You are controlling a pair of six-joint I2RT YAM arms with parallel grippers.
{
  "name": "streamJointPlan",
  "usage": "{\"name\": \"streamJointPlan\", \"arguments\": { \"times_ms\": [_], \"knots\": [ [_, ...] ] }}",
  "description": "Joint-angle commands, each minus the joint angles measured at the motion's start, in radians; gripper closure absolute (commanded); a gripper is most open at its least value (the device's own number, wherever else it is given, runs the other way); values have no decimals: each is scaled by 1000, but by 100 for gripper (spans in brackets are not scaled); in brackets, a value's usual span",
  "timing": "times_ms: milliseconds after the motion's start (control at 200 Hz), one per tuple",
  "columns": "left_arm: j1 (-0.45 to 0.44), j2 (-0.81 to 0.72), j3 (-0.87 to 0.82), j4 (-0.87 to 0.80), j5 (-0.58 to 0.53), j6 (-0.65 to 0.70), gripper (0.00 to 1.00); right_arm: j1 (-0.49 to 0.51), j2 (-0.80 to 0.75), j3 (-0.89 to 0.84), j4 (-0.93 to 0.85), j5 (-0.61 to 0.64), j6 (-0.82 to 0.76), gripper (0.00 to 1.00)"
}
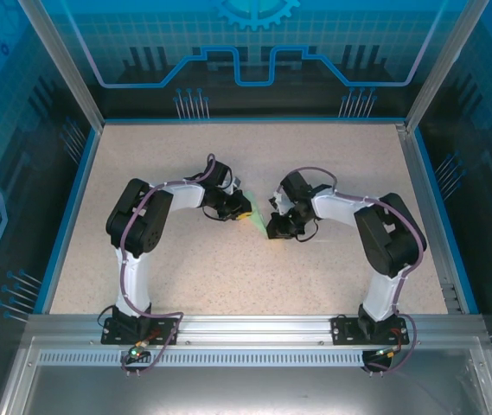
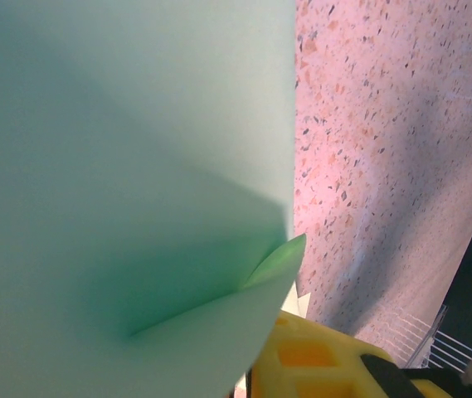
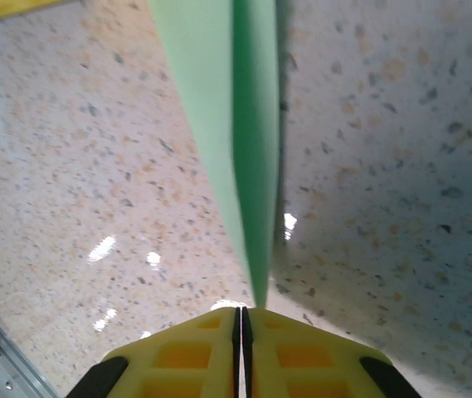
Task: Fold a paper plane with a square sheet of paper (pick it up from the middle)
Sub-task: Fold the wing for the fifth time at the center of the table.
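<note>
Top external view: the left hand (image 1: 240, 207) and the right hand (image 1: 278, 226) of two black-and-white arms meet nose to nose near the middle of the speckled beige counter (image 1: 228, 285); between them shows a sliver of the thin pale mint-green sheet of paper (image 1: 255, 223), reaching from one hand to the other, most of it hidden by the wrists.

Left wrist view: the sheet (image 2: 119, 166) looms close to the lens, a soft crease running to a small folded corner (image 2: 279, 259) just above one yellow finger (image 2: 318, 365); the paper covers the jaws, yet the left hand reads as clenched on the sheet's near edge.

Right wrist view: the two yellow fingers (image 3: 177, 356) are close together along a hairline seam, and the sheet (image 3: 211, 116) runs out of that seam as a narrow doubled strip seen edge-on; the right hand is not yet grasping it; whether the strip touches the counter cannot be told.

By this evidence the work is mid-fold: the square is doubled along a long crease, but no pointed dart has emerged. The next move calls for both hands to hold the layers aligned while the crease is set flat against the counter, gently enough that the thin paper neither slips nor tears.
</note>
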Motion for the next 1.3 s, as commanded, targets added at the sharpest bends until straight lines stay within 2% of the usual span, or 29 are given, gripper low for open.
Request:
{"name": "streamJointPlan", "arguments": {
  "times_ms": [0, 315, 610, 825, 1080, 1216, 1296],
  "knots": [
    [2, 43, 13, -63, -53, 19, 86, 12, -3, 66, 7, -27, 19, 88],
    [2, 43, 22, -71, -44, 23, 86, 43, 175, 209, 6, -20, 30, 89],
    [2, 46, 30, -81, -46, 22, 86, 34, 210, 191, -50, 59, 22, 90],
    [2, 42, 38, -75, -33, 27, 86, 15, 228, 132, -35, 44, 26, 91],
    [7, -1, 82, -77, -2, 153, 85, 4, 253, 110, -32, 33, 32, 91],
    [20, -23, 84, -54, 52, 185, 84, -1, 255, 107, -36, 29, 31, 91],
    [20, -52, 83, -59, 46, 207, 83, -1, 256, 107, -37, 27, 32, 91]
  ]
}}
